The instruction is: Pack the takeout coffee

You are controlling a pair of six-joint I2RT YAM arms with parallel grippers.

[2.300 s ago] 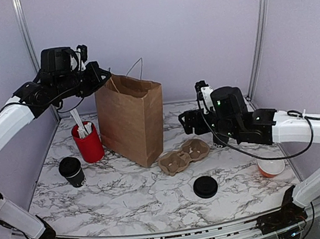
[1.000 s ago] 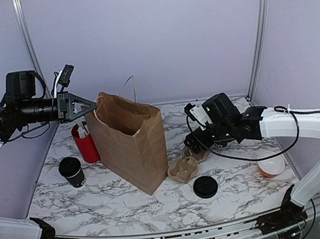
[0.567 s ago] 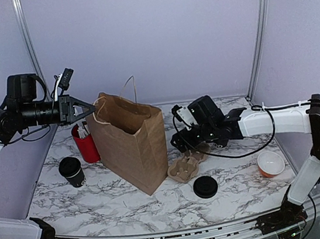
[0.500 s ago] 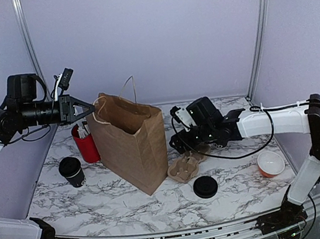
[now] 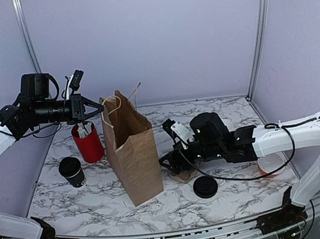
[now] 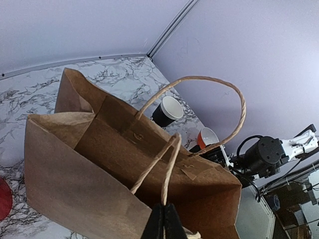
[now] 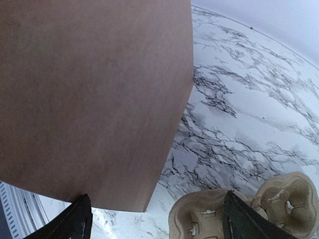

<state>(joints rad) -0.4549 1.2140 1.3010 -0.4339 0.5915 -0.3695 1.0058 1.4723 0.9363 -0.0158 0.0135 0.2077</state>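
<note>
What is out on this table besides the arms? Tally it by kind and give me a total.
black cups: 2, the takeout coffee and a white-lined cup
paper bag: 1
red holder: 1
cardboard carrier: 1
black lid: 1
orange bowl: 1
Total: 7

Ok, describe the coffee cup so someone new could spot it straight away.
Find the tall brown paper bag standing mid-table; left of it stands a red holder. The cup sits just in front of that holder: small, upright and all black, unlike the flat black lid lying right of the bag.
</note>
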